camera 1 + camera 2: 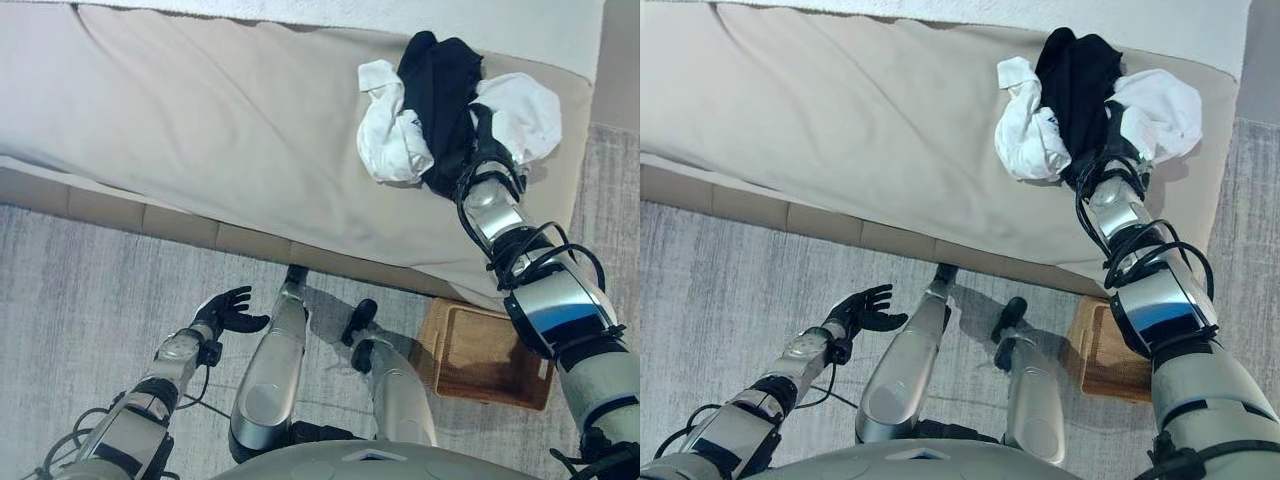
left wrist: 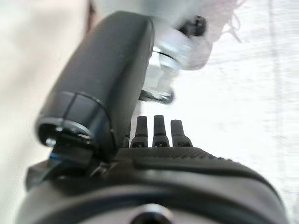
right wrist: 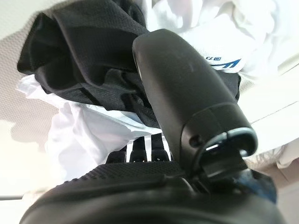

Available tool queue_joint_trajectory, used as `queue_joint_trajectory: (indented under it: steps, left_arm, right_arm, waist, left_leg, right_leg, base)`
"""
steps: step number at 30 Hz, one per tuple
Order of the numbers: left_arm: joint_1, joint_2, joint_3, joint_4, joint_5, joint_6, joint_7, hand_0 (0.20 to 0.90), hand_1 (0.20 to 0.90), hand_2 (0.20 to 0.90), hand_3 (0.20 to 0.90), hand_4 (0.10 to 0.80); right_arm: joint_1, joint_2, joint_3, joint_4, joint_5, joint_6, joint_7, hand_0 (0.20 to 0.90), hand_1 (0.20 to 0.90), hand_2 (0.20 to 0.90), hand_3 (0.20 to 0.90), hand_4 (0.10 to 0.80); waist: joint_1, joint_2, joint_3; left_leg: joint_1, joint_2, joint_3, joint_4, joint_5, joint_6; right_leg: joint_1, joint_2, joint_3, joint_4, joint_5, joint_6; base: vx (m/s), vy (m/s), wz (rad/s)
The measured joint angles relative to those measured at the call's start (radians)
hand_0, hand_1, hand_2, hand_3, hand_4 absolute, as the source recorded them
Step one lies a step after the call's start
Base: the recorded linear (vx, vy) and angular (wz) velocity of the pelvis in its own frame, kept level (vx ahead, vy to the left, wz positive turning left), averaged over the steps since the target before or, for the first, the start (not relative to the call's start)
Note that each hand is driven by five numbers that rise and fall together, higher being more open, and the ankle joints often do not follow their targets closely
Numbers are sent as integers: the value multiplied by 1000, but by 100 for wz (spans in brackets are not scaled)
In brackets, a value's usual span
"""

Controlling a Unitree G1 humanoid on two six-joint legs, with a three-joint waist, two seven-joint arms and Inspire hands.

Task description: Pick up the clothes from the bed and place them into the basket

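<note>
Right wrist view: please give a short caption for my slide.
Right hand reaching into the pile of black garment and white clothes on the bed.

Bed (image 1: 200, 130) with a smooth beige cover, spanning the upper part of both eye views; a paler strip runs along its far edge. One heap of clothes lies directly on the cover near the bed's right end: a crumpled white garment (image 1: 390, 135) on the left, a black garment (image 1: 440, 80) draped over the middle, and a second white piece (image 1: 525, 110) on the right, all touching. The right hand (image 1: 480, 150) rests against the near side of the heap. Grey carpeted floor (image 1: 90, 300) lies below the bed's near edge; a brown wooden basket (image 1: 485, 355) stands on it, just beside the bed's right corner.
</note>
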Motion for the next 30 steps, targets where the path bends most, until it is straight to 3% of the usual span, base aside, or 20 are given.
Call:
queue_joint_trajectory:
  steps: [6,13,19,22,25,30]
  left_arm:
    - [67,-7,0,-4,0,-2,-3,900,900,900,900,800]
    - [70,-20,-4,-49,0,-10,-8,900,900,900,900,800]
    - [68,-39,-6,-62,-2,-25,-1,900,900,900,900,800]
    - [76,-41,1,-83,-3,-24,11,900,900,900,900,800]
    - [85,-44,20,-96,-12,-21,22,900,900,900,900,800]
    - [90,-49,49,-92,-20,-26,33,900,900,900,900,800]
  right_arm:
    - [-20,-39,-5,-34,2,50,-8,900,900,900,900,800]
    - [-56,-107,116,-68,-141,95,167,900,900,900,900,800]
    - [-72,-130,117,-136,-70,115,134,900,900,900,900,800]
    - [44,-167,2,-364,-31,111,71,900,900,900,900,800]
    - [234,-169,-186,-649,-13,87,33,900,900,900,900,800]
    - [277,-176,-285,-705,10,82,-10,900,900,900,900,800]
  waist:
    - [9,26,17]
    - [10,31,19]
    - [2,44,20]
    - [-9,45,20]
    - [-19,38,28]
    - [-72,33,30]
  left_leg:
    - [-26,-29,-7,0,7,2]
    - [-32,-26,-18,-22,12,-7]
    - [-32,-21,-22,-59,42,-11]
    - [-32,-15,-13,-63,48,-8]
    - [-11,-15,4,-62,56,9]
    - [41,-15,20,-73,47,23]
  right_leg:
    - [-57,-31,8,69,-18,5]
    - [-75,-30,6,71,-18,5]
    - [-85,-28,3,58,-15,1]
    - [-81,-27,5,46,-13,3]
    - [-56,-28,15,29,-11,5]
    - [2,-26,31,-3,-11,5]
  base:
    - [14,17,6]
    - [-25,7,1]
    - [-62,56,1]
    - [6,57,-2]
    - [3,31,-7]
    - [11,-20,-7]
